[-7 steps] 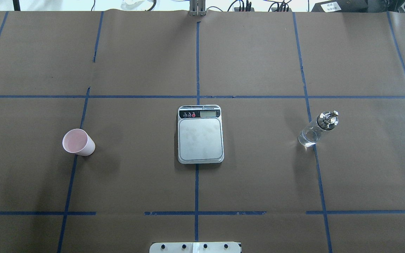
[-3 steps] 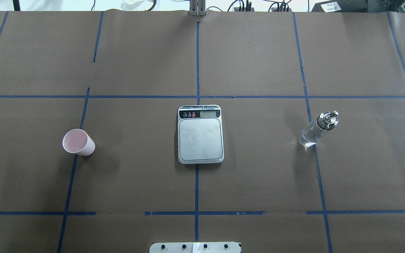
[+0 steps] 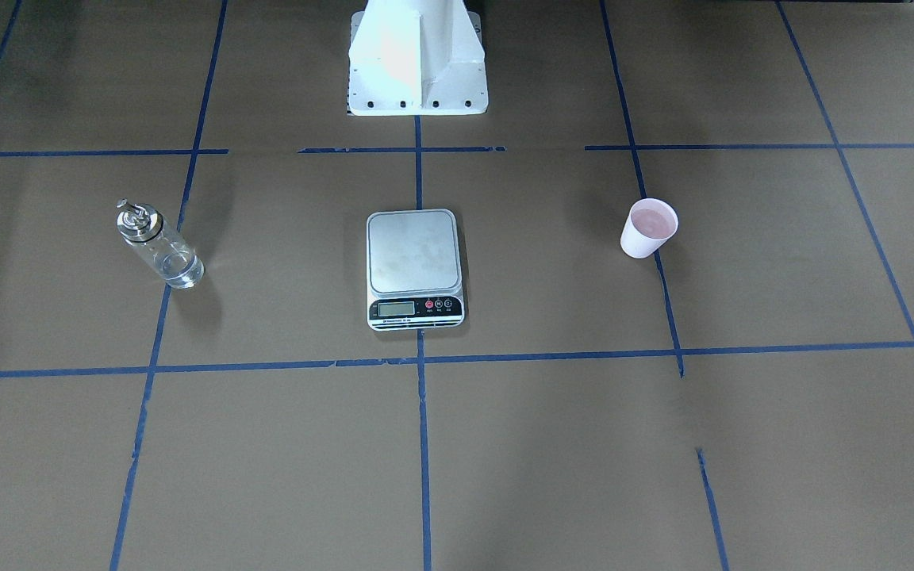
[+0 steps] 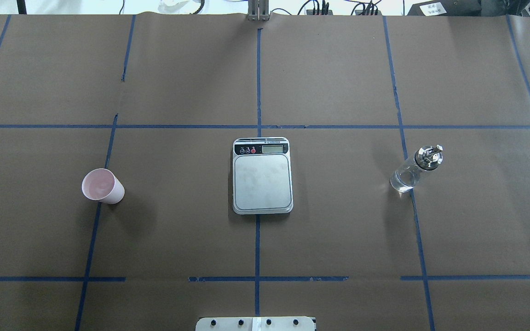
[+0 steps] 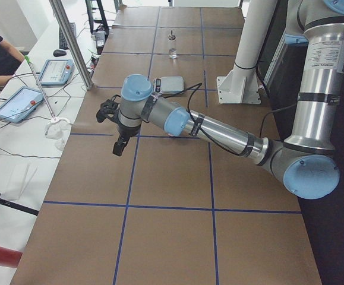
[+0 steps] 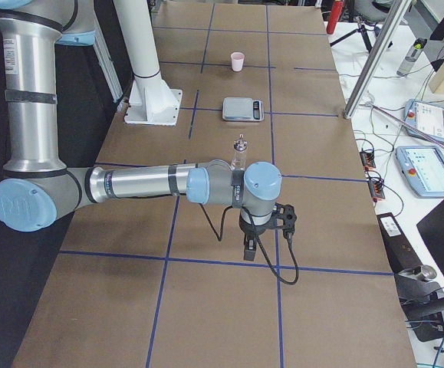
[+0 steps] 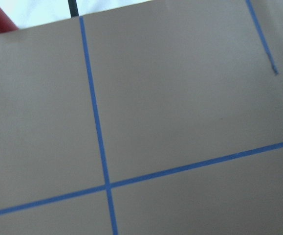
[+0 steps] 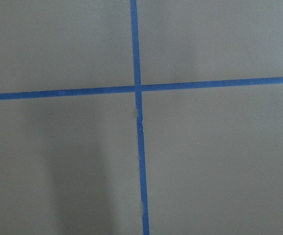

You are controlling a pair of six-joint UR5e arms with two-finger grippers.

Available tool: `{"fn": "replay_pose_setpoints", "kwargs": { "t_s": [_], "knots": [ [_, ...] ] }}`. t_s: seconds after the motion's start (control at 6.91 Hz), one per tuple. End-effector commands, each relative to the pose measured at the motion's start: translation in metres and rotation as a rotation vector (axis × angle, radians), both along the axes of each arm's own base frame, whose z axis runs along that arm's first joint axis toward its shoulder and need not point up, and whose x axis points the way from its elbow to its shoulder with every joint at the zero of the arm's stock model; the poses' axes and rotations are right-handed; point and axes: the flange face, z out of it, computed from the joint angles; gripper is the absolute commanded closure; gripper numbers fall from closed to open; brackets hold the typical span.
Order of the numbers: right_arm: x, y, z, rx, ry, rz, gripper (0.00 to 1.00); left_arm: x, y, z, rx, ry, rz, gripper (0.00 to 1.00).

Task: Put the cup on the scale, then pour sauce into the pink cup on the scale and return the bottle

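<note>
The pale-pink cup (image 4: pixel 103 186) stands upright on the brown table at the robot's left, also in the front view (image 3: pixel 649 228). The scale (image 4: pixel 262 177) lies at the centre with a bare steel platform (image 3: pixel 414 254). The clear glass bottle (image 4: pixel 414 170) with its silver cap stands upright at the robot's right (image 3: pixel 157 247), with clear liquid low inside. My left gripper (image 5: pixel 119 145) hangs above the table well short of the cup. My right gripper (image 6: pixel 248 249) hangs short of the bottle (image 6: pixel 240 149). Both show only in the side views, and they are open.
Blue tape lines grid the brown paper. The white robot pedestal (image 3: pixel 417 59) stands behind the scale. A slanted metal pole (image 5: pixel 70 41) and tablets (image 5: pixel 20 104) lie along the operators' side. Both wrist views show mostly bare paper and tape.
</note>
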Motion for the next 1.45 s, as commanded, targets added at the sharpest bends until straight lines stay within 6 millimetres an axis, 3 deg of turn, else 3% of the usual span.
{"fn": "replay_pose_setpoints", "kwargs": {
  "t_s": [0.0,0.14,0.43,0.58,0.87,1.01,1.16,1.3],
  "knots": [
    [0.0,0.0,-0.006,0.011,-0.002,0.0,0.0,0.07,0.008,-0.053,-0.042,0.085,0.014,0.0],
    [0.0,0.001,-0.004,0.01,-0.004,-0.002,0.0,0.081,0.012,-0.062,-0.074,0.108,0.0,0.0],
    [0.0,0.003,-0.003,0.008,-0.004,-0.003,0.0,0.16,0.034,-0.07,-0.221,0.095,-0.081,0.0],
    [0.0,0.001,-0.004,0.014,0.002,-0.006,0.0,0.18,0.066,-0.054,-0.281,0.076,-0.112,0.0],
    [0.0,0.0,-0.019,0.038,-0.002,0.0,0.0,0.195,0.096,-0.048,-0.386,0.213,-0.24,0.0],
    [0.0,0.0,-0.019,0.039,0.0,-0.001,0.0,0.236,0.108,-0.049,-0.396,0.191,-0.232,0.0],
    [0.0,0.0,-0.019,0.04,0.001,-0.002,0.0,0.289,0.128,-0.038,-0.37,0.112,-0.222,0.0],
    [0.0,0.0,-0.019,0.041,0.0,-0.001,0.0,0.293,0.132,-0.036,-0.374,0.103,-0.253,0.0]
  ]
}}
